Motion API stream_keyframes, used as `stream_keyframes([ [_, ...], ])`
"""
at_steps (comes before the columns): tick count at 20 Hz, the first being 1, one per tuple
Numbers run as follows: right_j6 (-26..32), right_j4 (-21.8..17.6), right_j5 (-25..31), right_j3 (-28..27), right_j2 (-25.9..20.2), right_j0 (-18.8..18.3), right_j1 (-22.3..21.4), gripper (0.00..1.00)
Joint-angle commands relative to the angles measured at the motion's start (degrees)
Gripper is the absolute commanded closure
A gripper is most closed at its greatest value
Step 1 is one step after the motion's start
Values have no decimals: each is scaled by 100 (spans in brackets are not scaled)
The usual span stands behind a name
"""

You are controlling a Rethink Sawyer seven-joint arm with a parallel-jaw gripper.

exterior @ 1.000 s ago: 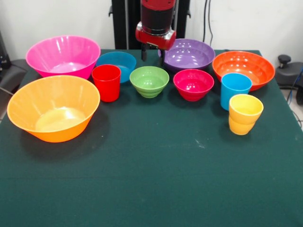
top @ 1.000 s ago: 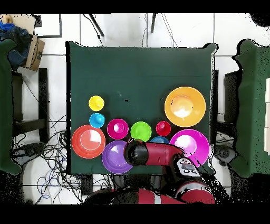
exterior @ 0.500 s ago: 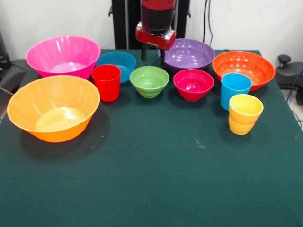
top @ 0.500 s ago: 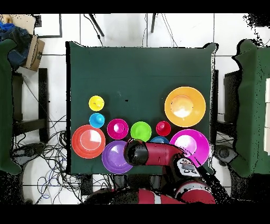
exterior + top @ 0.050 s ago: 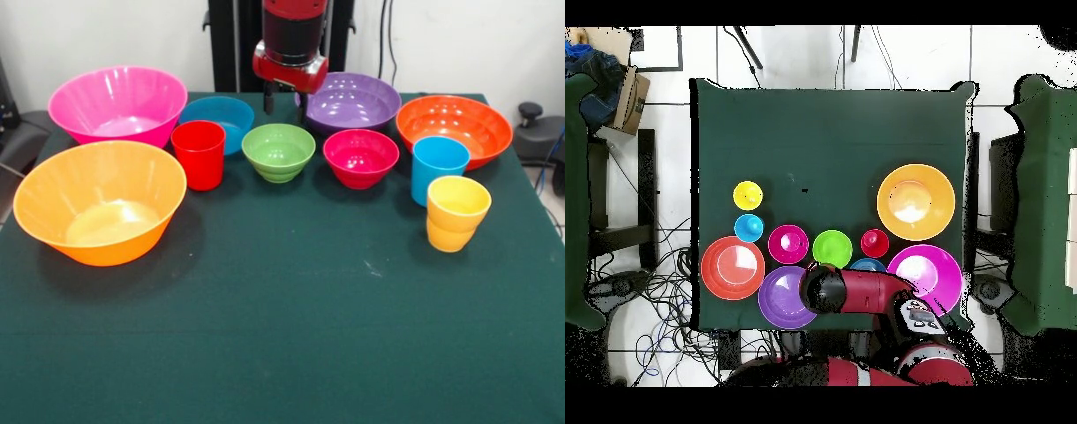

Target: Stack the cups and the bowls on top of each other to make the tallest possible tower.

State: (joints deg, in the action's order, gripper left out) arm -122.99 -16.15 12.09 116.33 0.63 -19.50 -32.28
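Nothing stacked yet; cups and bowls sit in a row across the upper frame. Our gripper (image 5: 284, 104) hangs empty, fingers apart, beside the green bowl (image 5: 278, 151). We'd move over it, drop straight, pinch one rim wall, lift vertically clear of the red cup (image 5: 199, 154).

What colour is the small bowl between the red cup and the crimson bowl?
Green, clearest in the front view.

glossy red and black arm (image 5: 294, 35), two short dark fingers (image 5: 268, 99)
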Motion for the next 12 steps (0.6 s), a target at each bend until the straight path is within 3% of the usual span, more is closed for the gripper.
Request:
stream_keyframes([
  [1, -363, 28, 65, -334, -301, 40, 207, 0],
  [12, -360, 13, 85, -344, -258, 71, 195, 0],
])
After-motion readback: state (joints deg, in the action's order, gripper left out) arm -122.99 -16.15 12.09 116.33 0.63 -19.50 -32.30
